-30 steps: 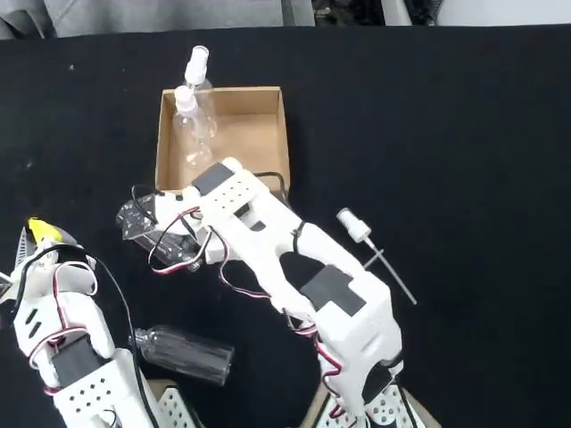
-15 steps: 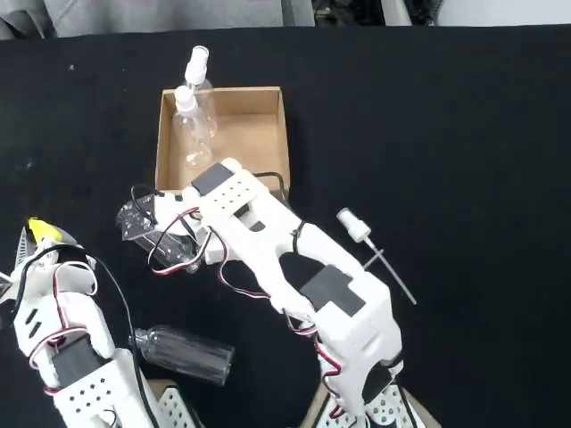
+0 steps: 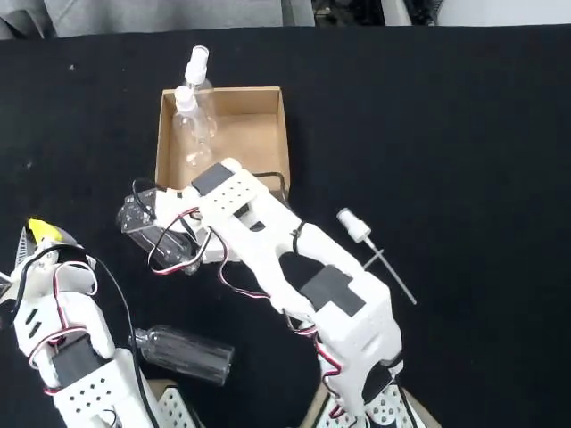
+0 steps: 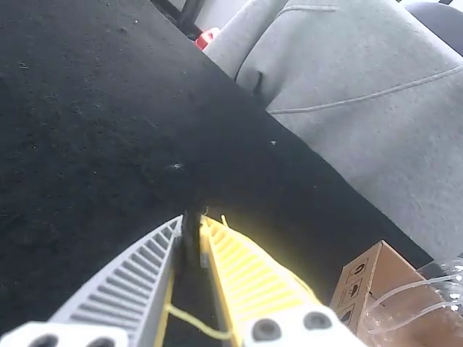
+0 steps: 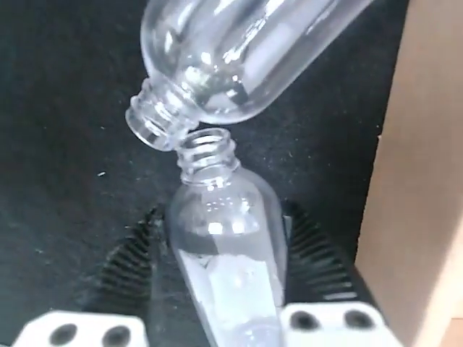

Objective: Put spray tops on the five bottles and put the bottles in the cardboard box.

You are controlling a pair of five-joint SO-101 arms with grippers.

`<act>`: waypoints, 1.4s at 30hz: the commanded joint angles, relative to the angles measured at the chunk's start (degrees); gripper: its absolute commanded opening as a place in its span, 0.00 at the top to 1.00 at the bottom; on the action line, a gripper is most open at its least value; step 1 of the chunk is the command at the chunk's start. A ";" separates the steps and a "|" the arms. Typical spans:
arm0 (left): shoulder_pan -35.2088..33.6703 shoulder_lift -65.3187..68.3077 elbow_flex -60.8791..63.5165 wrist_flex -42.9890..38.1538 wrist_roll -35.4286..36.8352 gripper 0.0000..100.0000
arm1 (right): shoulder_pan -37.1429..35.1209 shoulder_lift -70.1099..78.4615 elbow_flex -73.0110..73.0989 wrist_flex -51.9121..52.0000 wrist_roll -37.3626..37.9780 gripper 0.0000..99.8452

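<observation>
Black cloth is covering the table [image 3: 464, 107], and we are logging from its left side across. The left gripper [image 4: 192, 225] is hanging low over bare cloth, grey and yellow jaws pressed together on nothing. Beside that arm's base an uncapped bottle [image 3: 183, 353] is lying on its side. Further right, the right gripper [image 5: 221, 213] is pinching a second uncapped bottle [image 5: 221, 249] by its body, neck pointing away from the wrist. A third bare bottle [image 5: 239, 50] is lying just beyond it, the two necks nearly touching, both close to the outer wall of the cardboard box [image 3: 268, 134]. One capped bottle [image 3: 190, 120] is standing inside the box, and another with its spray top on [image 3: 197, 67] is standing in there too. The loose spray top [image 3: 357, 227], dip tube attached, is lying well apart to the right. We are judging the step in hand as capping the held bottle. Next, the bottle needs steadying neck-up, and the loose top needs fetching and its tube threading down the narrow neck.
</observation>
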 commanded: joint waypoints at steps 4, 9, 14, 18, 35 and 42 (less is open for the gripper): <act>-0.40 -0.70 1.36 -1.14 -0.35 0.97 | 1.58 -0.57 -3.65 0.62 0.35 0.76; -0.40 -0.70 1.36 -1.14 -0.35 0.97 | 1.58 -0.57 -0.75 0.18 7.65 0.76; -0.40 -0.70 1.36 -1.14 -0.35 0.97 | 1.67 -0.66 -0.66 0.18 8.44 0.76; -0.40 -0.70 1.36 -1.14 -0.35 0.97 | 1.67 -0.66 -0.48 0.18 8.44 0.76; -0.40 -0.70 1.36 -1.14 -0.35 0.97 | 1.67 -0.66 -0.40 2.64 8.44 0.68; -0.40 -0.70 1.36 -1.14 -0.35 0.97 | 2.37 -0.66 -0.48 2.29 8.53 0.74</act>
